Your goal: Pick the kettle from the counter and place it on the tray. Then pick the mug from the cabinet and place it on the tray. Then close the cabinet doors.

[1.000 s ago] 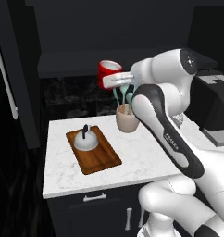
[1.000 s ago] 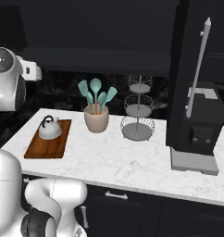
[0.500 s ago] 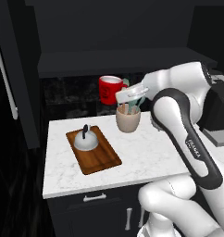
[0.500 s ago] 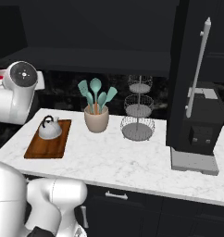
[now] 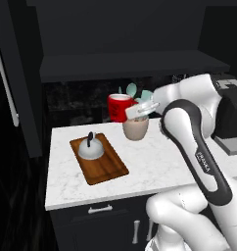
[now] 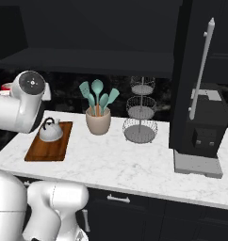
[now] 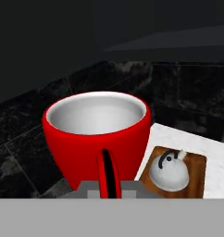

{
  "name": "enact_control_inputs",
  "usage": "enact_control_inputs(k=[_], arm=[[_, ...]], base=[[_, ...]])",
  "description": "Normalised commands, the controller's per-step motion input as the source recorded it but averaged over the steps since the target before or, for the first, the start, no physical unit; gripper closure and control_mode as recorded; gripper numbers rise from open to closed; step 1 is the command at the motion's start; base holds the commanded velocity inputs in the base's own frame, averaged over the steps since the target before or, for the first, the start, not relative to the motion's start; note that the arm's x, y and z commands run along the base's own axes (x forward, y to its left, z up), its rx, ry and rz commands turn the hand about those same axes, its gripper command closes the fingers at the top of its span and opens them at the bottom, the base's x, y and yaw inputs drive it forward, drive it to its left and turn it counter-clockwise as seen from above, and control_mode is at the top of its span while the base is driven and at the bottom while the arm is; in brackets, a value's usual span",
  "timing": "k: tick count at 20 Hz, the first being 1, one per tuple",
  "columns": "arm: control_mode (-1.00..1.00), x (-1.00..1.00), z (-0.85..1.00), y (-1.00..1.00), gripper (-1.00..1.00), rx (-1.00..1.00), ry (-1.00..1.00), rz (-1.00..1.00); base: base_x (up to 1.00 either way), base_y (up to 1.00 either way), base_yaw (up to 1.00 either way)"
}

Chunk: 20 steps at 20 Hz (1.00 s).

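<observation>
Mug (image 5: 119,107) is hanging upright in the tool (image 5: 135,112), pinched narrowly by its handle, above the surface's (image 5: 154,166) far edge. Tray (image 5: 108,169) is lying down and to the left, nearer, long axis running near-to-far, with the kettle (image 5: 90,149) sitting on its far half.

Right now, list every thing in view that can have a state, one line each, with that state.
mug: upright, held in the air above the counter, empty inside.
end effector: shut on the mug's handle.
kettle: upright, resting on the tray.
tray: flat on the counter, carrying the kettle.
cabinet doors: closed.
utensil crock: upright, filled with teal utensils.
</observation>
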Motion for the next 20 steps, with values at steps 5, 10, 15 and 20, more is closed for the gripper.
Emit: enact_control_inputs(k=[5, 10, 15, 20], arm=[[-1.00, 0.08, -0.65, -0.35, 1.00, -0.01, 0.24, 0.14], [-1.00, 0.05, -0.70, -0.21, 1.00, -0.01, 0.14, 0.10], [-1.00, 0.21, -0.61, 0.00, 1.00, -0.01, 0.07, 0.09], [-1.00, 0.17, -0.55, 0.00, 1.00, -0.01, 0.00, 0.07]], base=[[0.00, 0.00, 0.00], [0.00, 0.00, 0.00], [0.00, 0.00, 0.00], [0.00, 0.00, 0.00]])
